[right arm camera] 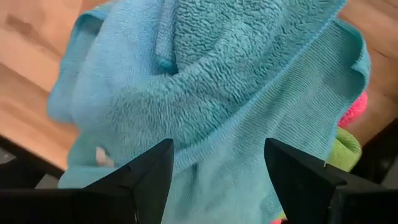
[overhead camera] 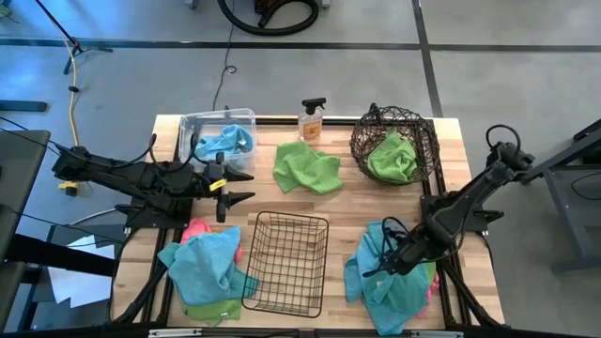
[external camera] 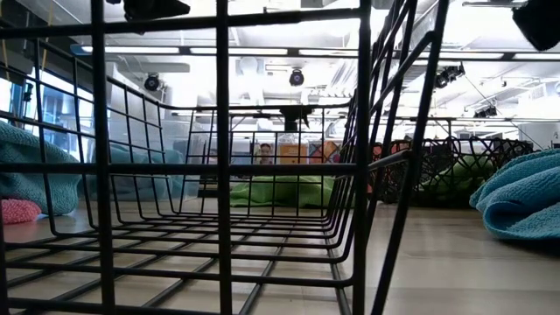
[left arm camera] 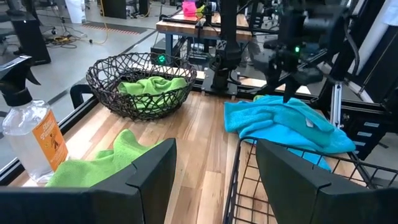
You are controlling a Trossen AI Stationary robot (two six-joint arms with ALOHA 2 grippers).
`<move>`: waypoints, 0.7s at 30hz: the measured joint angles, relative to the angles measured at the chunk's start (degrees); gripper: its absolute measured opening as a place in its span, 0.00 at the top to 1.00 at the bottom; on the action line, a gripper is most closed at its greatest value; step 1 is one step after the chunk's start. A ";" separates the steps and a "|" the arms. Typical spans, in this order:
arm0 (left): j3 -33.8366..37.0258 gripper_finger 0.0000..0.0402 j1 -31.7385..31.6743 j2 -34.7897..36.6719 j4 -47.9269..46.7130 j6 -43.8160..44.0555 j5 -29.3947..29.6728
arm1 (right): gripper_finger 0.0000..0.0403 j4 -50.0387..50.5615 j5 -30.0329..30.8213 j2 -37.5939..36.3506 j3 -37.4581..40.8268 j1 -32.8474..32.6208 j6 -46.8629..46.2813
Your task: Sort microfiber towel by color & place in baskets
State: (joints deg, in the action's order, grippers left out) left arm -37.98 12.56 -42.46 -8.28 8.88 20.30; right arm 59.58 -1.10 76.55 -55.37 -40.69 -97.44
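From above, the left gripper [overhead camera: 246, 185] hangs with jaws spread and empty beside the clear bin [overhead camera: 191, 125], which holds a teal towel [overhead camera: 225, 141]; the right gripper [overhead camera: 383, 262], jaws wide, hovers over the teal towel pile [overhead camera: 390, 282]; a green towel [overhead camera: 392, 157] lies in the round basket [overhead camera: 362, 141]; the black grid basket [overhead camera: 286, 263] holds nothing. At table height, grid wires fill the foreground. The left wrist sees the spray bottle [left arm camera: 31, 140]; the right wrist shows teal cloth between parted, unloaded fingers [right arm camera: 143, 174].
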 joint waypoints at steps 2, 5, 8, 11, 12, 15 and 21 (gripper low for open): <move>0.00 0.48 0.00 0.00 0.62 -0.06 0.03 | 0.38 -1.03 0.02 1.82 0.00 0.02 0.73; 0.00 0.48 -0.14 0.00 1.38 -0.08 0.12 | 0.38 -1.32 -0.04 4.00 0.01 0.02 0.82; 0.00 0.48 -0.63 0.00 2.32 -0.10 0.12 | 0.38 -1.48 -0.17 5.57 0.01 0.02 0.40; 0.00 0.48 -1.17 0.00 2.26 -0.10 0.12 | 0.40 -2.09 -0.74 6.74 0.02 0.02 0.40; 0.00 0.48 -1.37 0.00 2.30 -0.10 0.12 | 0.42 -2.35 -1.02 7.04 0.00 0.02 0.41; 0.00 0.48 -1.76 0.00 2.28 -0.10 0.11 | 0.56 -3.67 -1.40 7.52 0.00 0.02 1.74; 0.00 0.48 -1.81 0.42 2.94 -2.83 0.11 | 0.96 -3.47 -2.08 7.46 0.00 0.02 3.46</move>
State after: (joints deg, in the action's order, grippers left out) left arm -37.98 10.74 -42.04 -5.34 6.04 20.41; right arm 56.10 -3.18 84.01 -55.37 -40.66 -93.97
